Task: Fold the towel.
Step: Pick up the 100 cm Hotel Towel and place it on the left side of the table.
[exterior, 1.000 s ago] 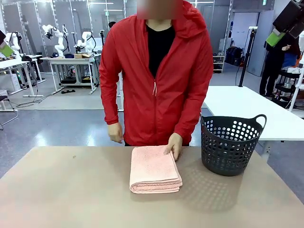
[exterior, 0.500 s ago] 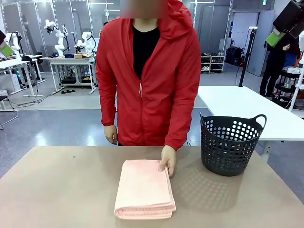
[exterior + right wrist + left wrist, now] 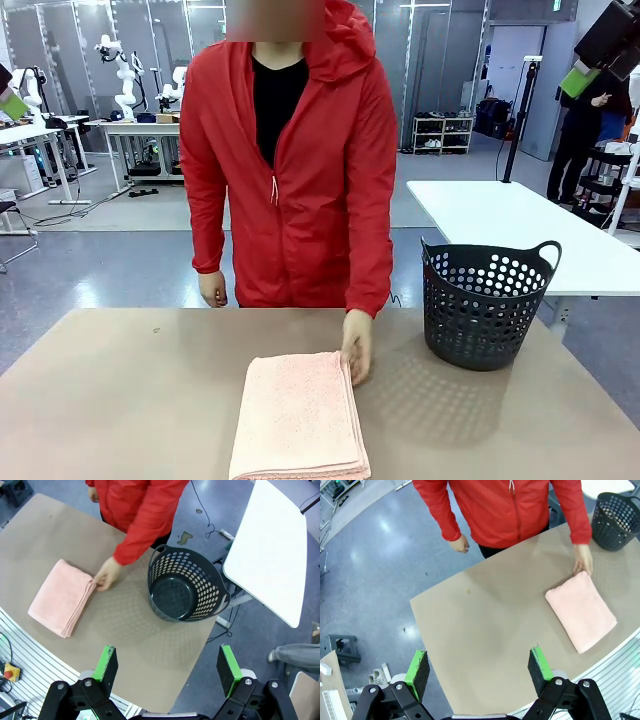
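The towel (image 3: 300, 418) lies folded into a thick pink rectangle on the brown table, near its front edge. It shows again as the towel (image 3: 580, 610) and the towel (image 3: 62, 597) from above. A person in a red jacket rests one hand (image 3: 356, 347) on its far right corner. My left gripper (image 3: 479, 668) hangs open high above the table's left part, nothing between its green pads. My right gripper (image 3: 168, 667) is open too, high over the right side near the basket.
A dark grey perforated basket (image 3: 486, 303) stands empty on the table's right side, also seen as the basket (image 3: 186, 586). A white table (image 3: 520, 228) stands behind it. Bare brown tabletop (image 3: 120, 390) spreads to the left of the towel.
The person has slid the folded towel toward the robot's side and slightly left, with a hand still on its corner, and has stepped a little to the left. Both grippers stayed open.
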Controlling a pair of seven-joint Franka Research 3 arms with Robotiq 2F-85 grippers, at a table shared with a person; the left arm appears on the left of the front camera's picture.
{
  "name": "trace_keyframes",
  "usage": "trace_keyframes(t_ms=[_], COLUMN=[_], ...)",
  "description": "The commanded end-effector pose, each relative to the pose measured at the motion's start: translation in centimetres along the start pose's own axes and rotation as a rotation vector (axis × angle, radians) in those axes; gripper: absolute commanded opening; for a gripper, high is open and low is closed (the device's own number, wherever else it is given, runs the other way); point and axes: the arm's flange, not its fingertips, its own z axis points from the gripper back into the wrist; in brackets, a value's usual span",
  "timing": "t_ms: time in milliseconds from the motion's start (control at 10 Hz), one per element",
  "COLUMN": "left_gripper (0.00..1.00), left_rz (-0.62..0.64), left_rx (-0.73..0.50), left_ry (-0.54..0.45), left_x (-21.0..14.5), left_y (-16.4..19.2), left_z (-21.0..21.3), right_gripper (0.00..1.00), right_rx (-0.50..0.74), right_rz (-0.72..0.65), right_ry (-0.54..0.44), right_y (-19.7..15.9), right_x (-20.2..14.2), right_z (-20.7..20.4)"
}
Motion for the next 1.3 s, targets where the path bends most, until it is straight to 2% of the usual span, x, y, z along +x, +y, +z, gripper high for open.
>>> trace_keyframes(t_ms=[0, 400, 600, 900, 1200], left_gripper=[1.00, 1.00, 1.00, 1.00, 1.00], left_rz=[0.000, 0.000, 0.061, 0.129, 0.196], left_rx=[-0.005, 0.000, -0.068, -0.171, -0.312], left_ry=[0.011, 0.000, 0.029, 0.077, 0.097], left_x=[0.2, 0.0, -0.2, -3.9, -9.1], left_y=[0.0, 0.0, 0.4, 0.3, -1.0], left_z=[0.3, 0.0, -1.6, -7.1, -14.1], right_gripper=[1.00, 1.00, 1.00, 1.00, 1.00], right_rx=[0.003, 0.003, 0.003, 0.003, 0.003], right_rz=[0.011, 0.011, 0.011, 0.011, 0.011], right_ry=[0.004, 0.004, 0.004, 0.004, 0.004], right_y=[-0.1, -0.1, -0.1, -0.1, -0.1], right_x=[-0.2, -0.2, -0.2, -0.2, -0.2], right_z=[0.1, 0.1, 0.1, 0.1, 0.1])
